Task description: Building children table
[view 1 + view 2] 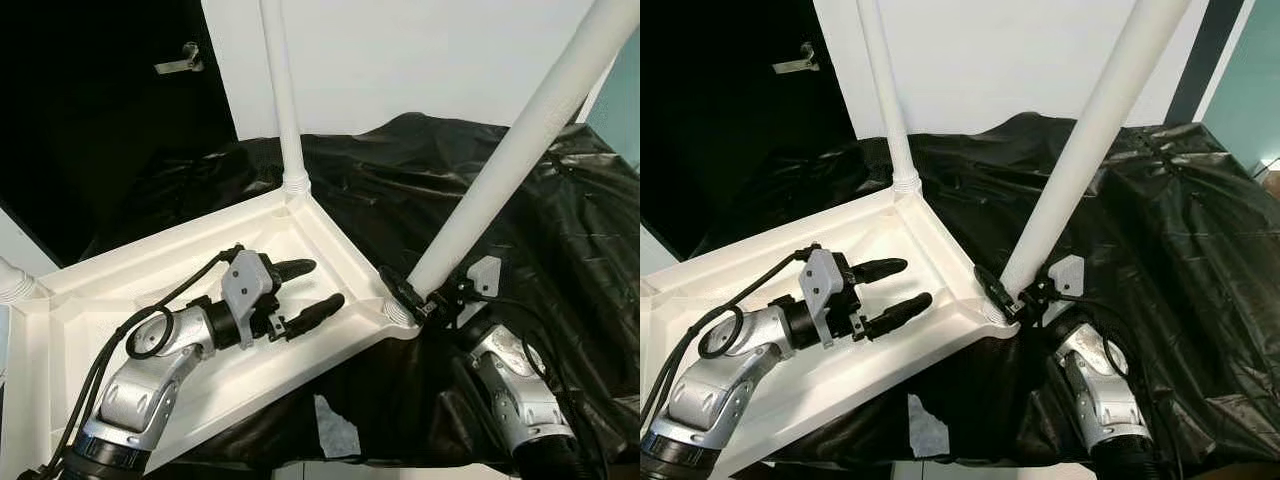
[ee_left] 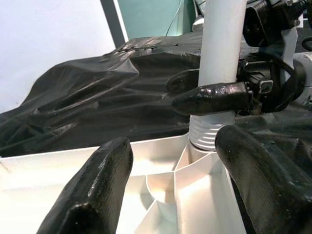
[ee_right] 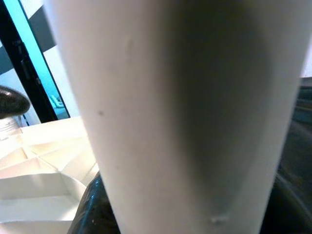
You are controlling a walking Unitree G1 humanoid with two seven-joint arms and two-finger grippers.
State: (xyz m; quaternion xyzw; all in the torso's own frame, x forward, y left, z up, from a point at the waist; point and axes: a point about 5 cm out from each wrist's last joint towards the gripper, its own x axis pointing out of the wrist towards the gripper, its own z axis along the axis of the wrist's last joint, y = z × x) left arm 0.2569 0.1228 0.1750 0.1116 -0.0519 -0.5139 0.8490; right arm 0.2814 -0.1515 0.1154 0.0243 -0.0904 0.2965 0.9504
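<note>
White moulded-plastic table top (image 1: 200,255), inverted, ribbed underside up with raised rim and corner sockets; it lies on a glossy, crumpled black plastic sheet (image 1: 560,230) that covers the work surface. Far leg (image 1: 282,100): smooth white tube, upright, ridged collar seated in the far corner socket. Near-right leg (image 1: 510,150): thicker white tube, tilted up and to the right, its ribbed base at the near right corner socket; whether it is fully seated cannot be told. Right gripper (image 1: 425,298): silver arm on the near right, black fingers clenched around this leg just above its base; the wrist view shows matte white tube close up. Left gripper (image 1: 305,290): silver arm with looped black cable, over the underside of the top, fingers (image 2: 97,190) spread apart, grasping nothing, pointing toward the near right corner. Room: white wall (image 1: 420,60) behind, dark doorway with metal handle (image 1: 180,62) at far left, teal panel at far right
</note>
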